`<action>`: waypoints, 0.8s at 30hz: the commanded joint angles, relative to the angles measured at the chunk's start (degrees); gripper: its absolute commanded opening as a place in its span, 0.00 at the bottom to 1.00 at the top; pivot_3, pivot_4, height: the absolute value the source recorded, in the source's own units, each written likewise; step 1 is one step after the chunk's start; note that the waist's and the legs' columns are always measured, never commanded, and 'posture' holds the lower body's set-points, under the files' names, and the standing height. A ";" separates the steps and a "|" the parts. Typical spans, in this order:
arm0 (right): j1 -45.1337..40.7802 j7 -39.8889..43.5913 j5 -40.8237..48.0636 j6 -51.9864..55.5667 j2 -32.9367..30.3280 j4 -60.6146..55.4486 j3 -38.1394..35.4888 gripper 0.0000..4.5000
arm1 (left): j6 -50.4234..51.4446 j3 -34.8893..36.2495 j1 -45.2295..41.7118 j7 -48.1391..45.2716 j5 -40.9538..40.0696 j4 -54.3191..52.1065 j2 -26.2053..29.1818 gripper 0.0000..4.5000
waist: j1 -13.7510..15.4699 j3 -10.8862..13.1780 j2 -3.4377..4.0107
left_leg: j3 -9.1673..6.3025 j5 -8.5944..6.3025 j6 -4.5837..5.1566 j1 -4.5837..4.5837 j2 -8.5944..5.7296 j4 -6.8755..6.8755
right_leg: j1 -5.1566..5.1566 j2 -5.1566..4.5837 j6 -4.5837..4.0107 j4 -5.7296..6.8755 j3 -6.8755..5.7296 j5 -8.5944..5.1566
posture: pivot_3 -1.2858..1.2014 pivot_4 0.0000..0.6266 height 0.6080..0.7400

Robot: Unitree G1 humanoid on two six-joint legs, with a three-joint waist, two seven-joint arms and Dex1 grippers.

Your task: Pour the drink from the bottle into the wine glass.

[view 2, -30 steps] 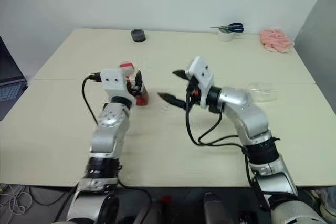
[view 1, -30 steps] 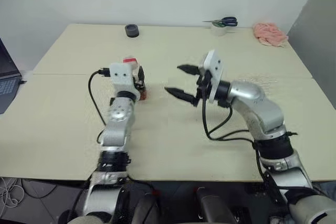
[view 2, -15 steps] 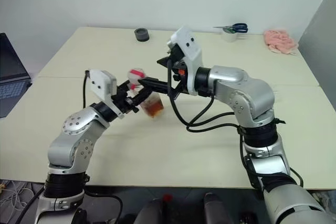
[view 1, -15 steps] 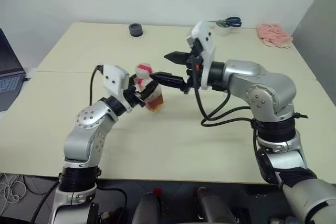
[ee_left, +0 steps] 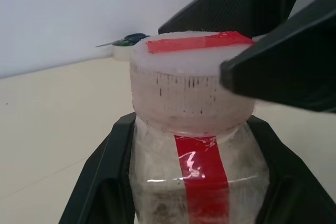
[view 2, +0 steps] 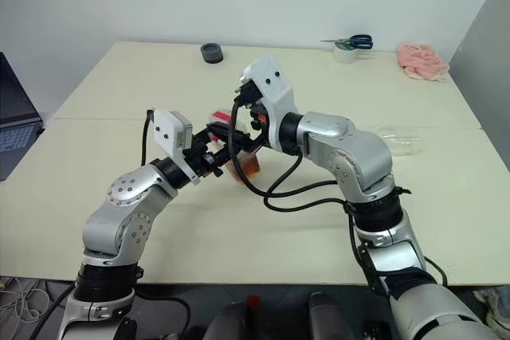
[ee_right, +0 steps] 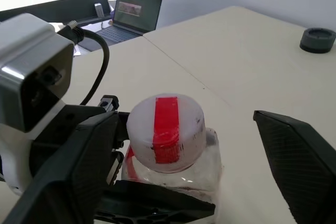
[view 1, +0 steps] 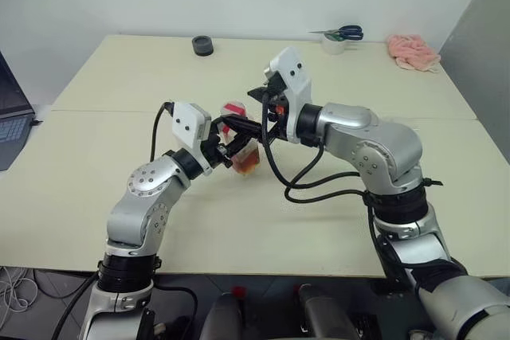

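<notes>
My left gripper (view 1: 233,151) is shut on the body of the small clear bottle (view 1: 246,162) and holds it upright above the table's middle. The amber drink (view 2: 247,166) fills the bottle's lower part. A red strip runs up the bottle and over its white cap (ee_right: 167,129). My right gripper (view 1: 243,113) is open, and its black fingers (ee_right: 294,161) stand on either side of the cap with gaps showing. A faint clear shape (view 2: 397,139) lies on the table to the right; I cannot tell whether it is the wine glass.
At the table's far edge are a black round roll (view 1: 202,45), blue-handled scissors (view 1: 341,33) on a white roll, and a pink cloth (view 1: 412,51). A laptop (ee_right: 137,9) sits off the table's left side. A seam (view 1: 96,112) runs across the tabletop.
My left arm swung the bottle toward the table's middle and nearer to me. My right gripper moved left until its fingers straddled the cap, and they are open as wide as before.
</notes>
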 commanded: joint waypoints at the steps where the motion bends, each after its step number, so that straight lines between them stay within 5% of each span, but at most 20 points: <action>1: 0.06 -0.83 -0.71 0.54 -0.04 -0.67 -0.31 0.73 | -1.73 -0.27 -1.66 -0.09 0.47 -2.02 -0.32 0.49 | -0.01 0.00 0.00 | 0.00 0.00 0.00 0.00 0.00 0.00 | 0.00 0.00 0.00 0.00 0.00 0.00 | 0.52 0.24 1.00; 5: 0.34 -1.39 -0.77 0.86 0.15 -0.58 -0.27 0.42 | -1.91 -0.18 -1.48 -0.07 0.73 -2.08 -0.60 0.49 | -0.01 0.00 0.00 | 0.00 0.00 0.00 0.00 0.01 0.00 | -0.01 0.01 0.00 0.00 0.00 0.00 | 0.52 0.24 1.00; 9: -0.72 0.28 -0.11 -1.57 0.00 0.83 -1.81 0.42 | -1.92 -0.28 -1.12 -0.43 0.68 -2.47 -0.70 0.49 | -0.01 0.00 0.00 | 0.00 0.00 0.00 0.00 0.00 0.00 | -0.01 0.01 0.00 0.00 0.00 0.00 | 0.52 0.24 1.00; 16: -2.47 52.50 6.26 -21.40 -15.37 13.92 3.82 0.42 | -0.85 -0.66 -1.76 -4.73 -2.37 -2.74 -0.35 0.49 | 0.56 0.13 0.00 | 0.02 0.00 0.01 -0.01 -0.14 0.02 | 0.13 -0.11 0.13 -0.20 -0.04 -0.06 | 0.52 0.24 1.00; 20: -8.88 54.41 2.22 -27.51 -13.06 27.89 1.96 0.42 | -0.25 -0.96 -1.58 -5.65 -3.05 -3.11 0.61 0.49 | -1.01 0.16 0.05 | 0.17 -0.02 0.03 0.14 0.00 -0.01 | 0.13 -0.03 0.05 -0.13 0.14 -0.01 | 0.52 0.24 1.00; 24: -9.36 54.13 3.15 -25.98 -13.03 28.31 -0.40 0.42 | -0.56 -0.85 -1.96 -5.78 -2.97 -2.37 0.92 0.48 | -1.40 0.20 0.12 | -0.01 -0.01 0.04 0.16 0.17 -0.04 | 0.05 0.26 -0.03 0.06 0.07 -0.03 | 0.52 0.24 1.00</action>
